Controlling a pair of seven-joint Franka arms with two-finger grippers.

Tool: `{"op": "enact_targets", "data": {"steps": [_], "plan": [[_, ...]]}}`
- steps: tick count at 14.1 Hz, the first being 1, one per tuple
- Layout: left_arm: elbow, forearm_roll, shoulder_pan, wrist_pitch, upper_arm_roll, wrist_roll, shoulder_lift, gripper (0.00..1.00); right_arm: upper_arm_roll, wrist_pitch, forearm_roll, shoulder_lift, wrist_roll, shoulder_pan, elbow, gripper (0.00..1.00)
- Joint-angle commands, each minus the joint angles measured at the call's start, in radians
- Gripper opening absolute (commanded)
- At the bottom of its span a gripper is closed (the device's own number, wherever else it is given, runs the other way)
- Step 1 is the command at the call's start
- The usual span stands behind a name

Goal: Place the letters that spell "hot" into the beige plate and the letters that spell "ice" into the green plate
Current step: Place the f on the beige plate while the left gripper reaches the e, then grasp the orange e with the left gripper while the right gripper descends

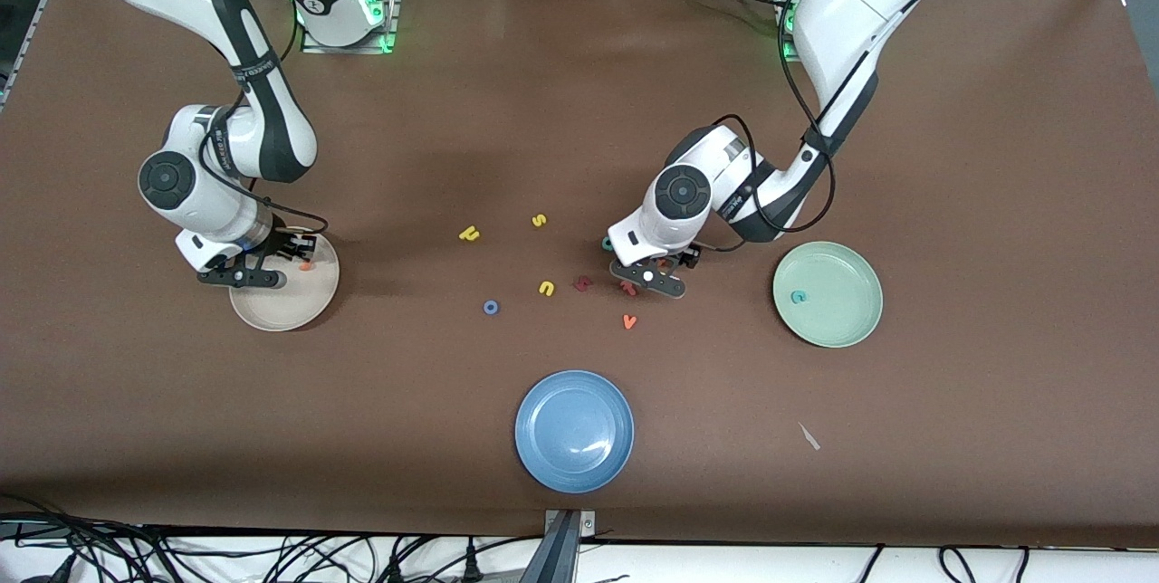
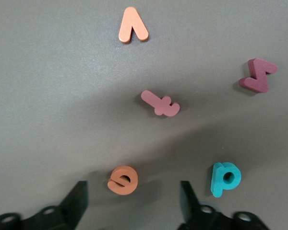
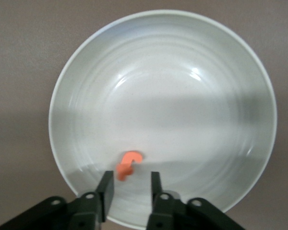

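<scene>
with the orange t lying loose in the beige plate under the parted right gripper and a teal c in the green plate, about a third done. hovering over the orange e, left gripper spread, empty.

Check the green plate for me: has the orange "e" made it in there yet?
No. The green plate holds only the teal "c"; the orange "e" lies on the table between the left gripper's open fingers.
</scene>
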Motion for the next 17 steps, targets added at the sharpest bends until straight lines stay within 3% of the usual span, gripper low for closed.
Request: {"op": "enact_targets", "data": {"steps": [1,5,8,9,13,15,17], "plan": [[-0.04,0.044,0.008,0.043,0.003,-0.026,-0.01,0.59,0.035,-0.037,0.06,-0.042,0.158,0.008,-0.012,1.0],[-0.04,0.044,0.011,0.049,0.005,-0.026,-0.008,0.56,0.176,-0.049,0.06,-0.044,0.575,0.011,0.022,1.0],[-0.048,0.044,0.013,0.048,0.005,-0.026,-0.008,0.21,0.243,-0.036,0.06,-0.036,0.796,0.021,0.038,1.0],[-0.048,0.044,0.011,0.048,0.005,-0.026,-0.005,0.2,0.261,-0.014,0.06,-0.033,0.876,0.028,0.038,1.0],[-0.046,0.044,0.013,0.049,0.005,-0.026,0.007,0.19,0.274,0.104,0.058,0.021,1.145,0.137,0.038,1.0],[-0.045,0.044,0.019,0.037,0.005,-0.023,-0.014,0.07,0.274,0.147,0.058,0.051,1.205,0.168,0.035,1.0],[-0.036,0.044,0.04,-0.016,0.003,-0.017,-0.065,0.06,0.274,0.148,0.058,0.061,1.248,0.192,0.036,1.0]]}}
